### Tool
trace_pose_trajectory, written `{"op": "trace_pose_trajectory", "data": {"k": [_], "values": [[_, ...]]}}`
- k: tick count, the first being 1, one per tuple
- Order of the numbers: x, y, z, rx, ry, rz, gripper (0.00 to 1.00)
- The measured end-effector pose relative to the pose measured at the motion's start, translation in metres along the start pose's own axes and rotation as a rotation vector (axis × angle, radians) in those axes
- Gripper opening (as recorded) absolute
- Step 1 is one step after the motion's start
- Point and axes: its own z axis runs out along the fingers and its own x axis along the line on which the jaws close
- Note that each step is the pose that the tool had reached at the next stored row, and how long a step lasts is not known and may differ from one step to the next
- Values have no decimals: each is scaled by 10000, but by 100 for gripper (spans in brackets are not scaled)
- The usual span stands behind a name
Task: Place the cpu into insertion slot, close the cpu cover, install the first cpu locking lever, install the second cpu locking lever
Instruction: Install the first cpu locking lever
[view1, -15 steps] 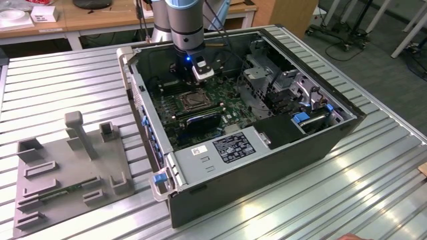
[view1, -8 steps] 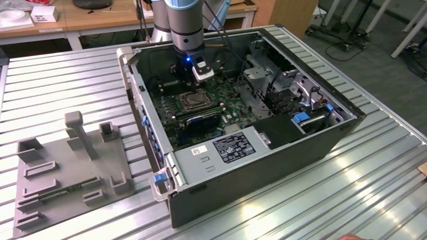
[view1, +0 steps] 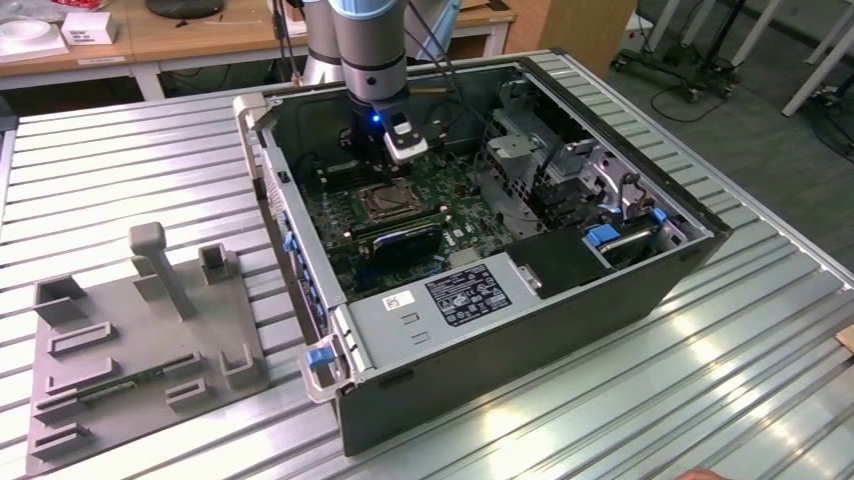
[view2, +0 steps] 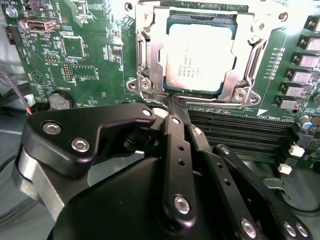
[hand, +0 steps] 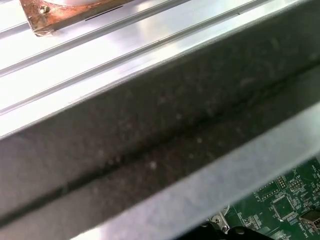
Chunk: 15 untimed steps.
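Observation:
The cpu (view2: 200, 55) lies flat in the insertion slot (view2: 144, 30), its grey face showing through the window of the cpu cover (view2: 243, 60). The silvery cover lies down over it. My gripper (view2: 173, 111) is shut, its black fingers (view2: 170, 145) meeting at a point just at the socket's near edge, beside a corner screw (view2: 141, 85). I cannot tell if the tips touch a lever wire. In the exterior view the gripper (view1: 395, 152) hangs inside the open computer case, just behind the socket (view1: 388, 203) on the green motherboard (view1: 447, 215).
Long black memory slots (view2: 235, 131) run beside the socket, close to my fingers. A coin battery (view2: 60, 100) sits on the board. The case walls (view1: 534, 330) ring the board; a drive cage (view1: 561, 170) stands on the exterior view's right. A grey fixture plate (view1: 134, 350) lies on the ribbed table.

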Motion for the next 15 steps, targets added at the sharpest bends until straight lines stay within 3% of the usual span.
{"op": "trace_pose_trajectory", "data": {"k": [15], "values": [[-5, 30, 5, 1, 1, 4, 10]]}}
